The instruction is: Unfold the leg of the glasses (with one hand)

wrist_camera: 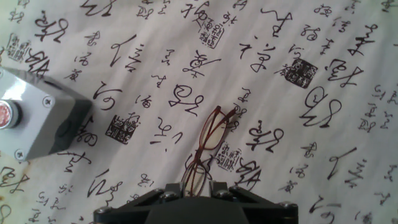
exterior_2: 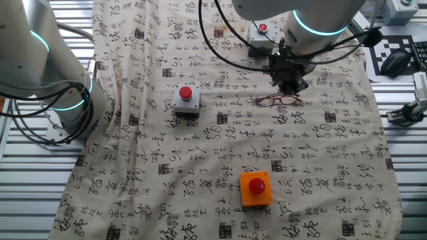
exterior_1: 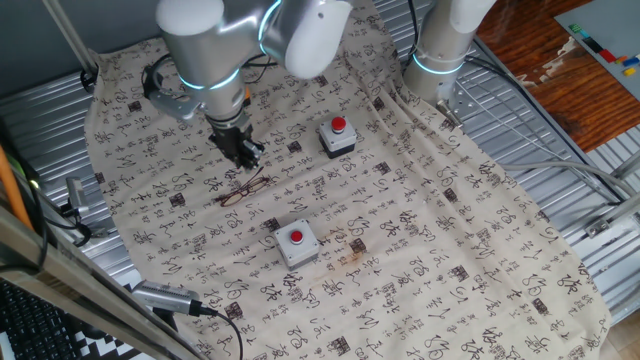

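The glasses (exterior_1: 243,188) lie flat on the calligraphy cloth, thin reddish-brown rim, legs folded. They also show in the other fixed view (exterior_2: 278,101) and the hand view (wrist_camera: 208,140). My gripper (exterior_1: 245,152) hangs just above and behind them, also seen in the other fixed view (exterior_2: 291,87). In the hand view the gripper (wrist_camera: 194,186) sits at the bottom edge with its jaws apart. The near lens of the glasses lies below the fingers (wrist_camera: 175,190). I see no contact with the frame.
A grey button box with a red button (exterior_1: 296,243) lies in front of the glasses, another (exterior_1: 338,135) behind right. An orange box (exterior_2: 255,189) sits on the cloth. One box (wrist_camera: 37,121) is at the hand view's left. A second arm's base (exterior_1: 440,50) stands at the back.
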